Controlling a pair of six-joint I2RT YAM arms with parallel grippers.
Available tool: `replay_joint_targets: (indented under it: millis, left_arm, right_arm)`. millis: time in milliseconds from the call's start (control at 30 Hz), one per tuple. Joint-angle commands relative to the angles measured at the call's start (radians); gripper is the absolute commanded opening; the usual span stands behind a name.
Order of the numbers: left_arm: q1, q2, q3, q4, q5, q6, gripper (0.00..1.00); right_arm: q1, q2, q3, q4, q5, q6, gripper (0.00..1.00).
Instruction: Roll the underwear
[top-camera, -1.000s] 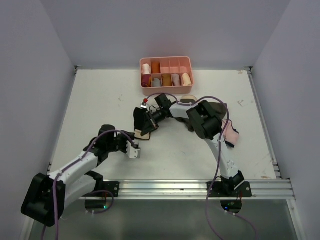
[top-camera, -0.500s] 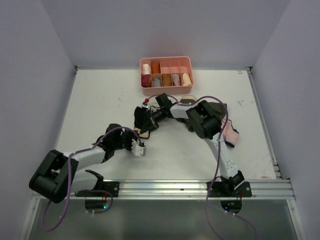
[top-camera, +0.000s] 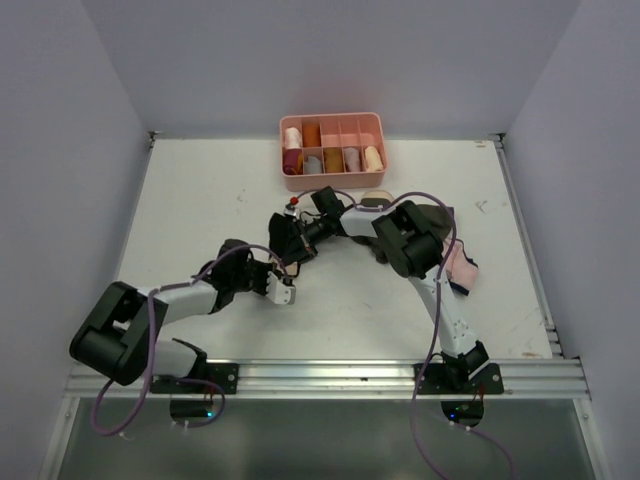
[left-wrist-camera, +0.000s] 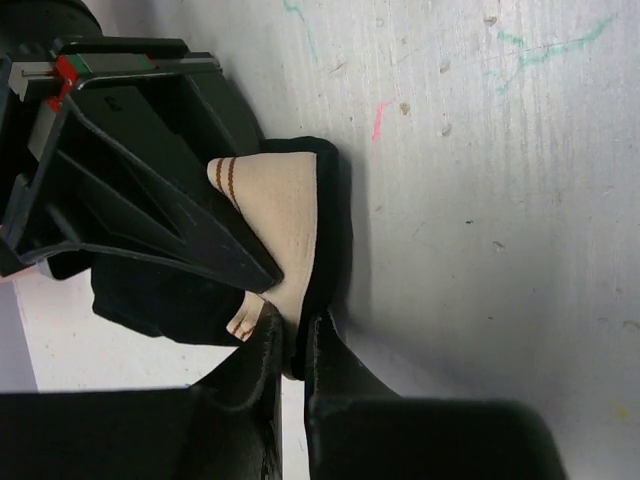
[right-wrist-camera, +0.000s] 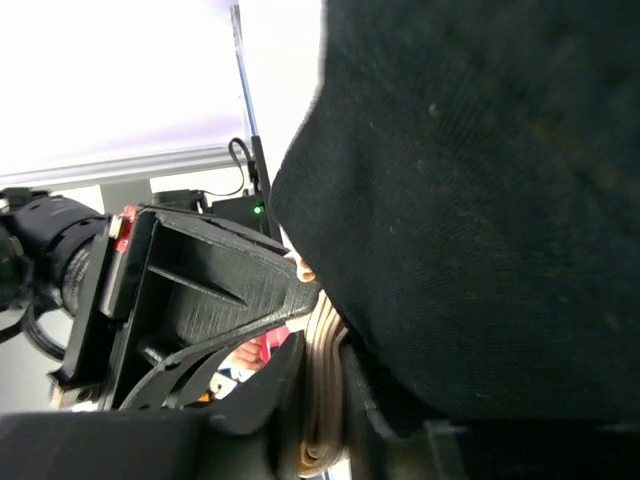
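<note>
Both pairs of fingers are clamped on the underwear (left-wrist-camera: 290, 225), which lies about midway between the surface's (left-wrist-camera: 480, 200) near and far edges, a little left of centre. The left fingers (left-wrist-camera: 335, 368) pinch a waistband corner, and the right fingers (right-wrist-camera: 268, 395) grip the beige band just beside them. To roll well, I judge they should keep the cloth taut and turn evenly, so the band winds straight.

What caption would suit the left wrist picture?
Two sets of black jaws pinch black underwear by its beige waistband over a scuffed table.

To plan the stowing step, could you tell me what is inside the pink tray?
Rolled garments fill several compartments of the pink tray; the floors beneath them are hidden.
</note>
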Motion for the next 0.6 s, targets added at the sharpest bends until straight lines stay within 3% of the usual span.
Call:
replay_joint_targets:
  millis: [0, 67, 333, 367, 433, 467, 567]
  left_arm:
    - [-0.007, 0.042, 0.085, -0.19, 0.033, 0.007, 0.0]
    - [-0.007, 0.05, 0.127, -0.304, 0.044, 0.01, 0.0]
    - [0.002, 0.148, 0.327, -0.659, 0.143, 0.037, 0.0]
    - [0.008, 0.166, 0.357, -0.695, 0.175, 0.037, 0.0]
    - [0.027, 0.232, 0.453, -0.798, 0.209, 0.033, 0.0]
    - [0.036, 0.256, 0.493, -0.845, 0.225, 0.042, 0.0]
    - [0.057, 0.376, 0.654, -1.005, 0.289, 0.01, 0.0]
  right_arm:
    - [0.022, 0.066, -0.024, -0.029, 0.117, -0.044, 0.27]
    - [0.004, 0.029, -0.014, -0.037, 0.16, -0.049, 0.46]
    - [-0.102, -0.1, 0.111, -0.267, 0.33, -0.254, 0.65]
    - [-0.122, -0.112, 0.111, -0.269, 0.341, -0.262, 0.74]
    - [-0.136, -0.159, 0.105, -0.279, 0.354, -0.317, 0.79]
    - [-0.146, -0.181, 0.092, -0.299, 0.368, -0.346, 0.87]
    - [-0.165, -0.264, 0.04, -0.321, 0.416, -0.449, 0.97]
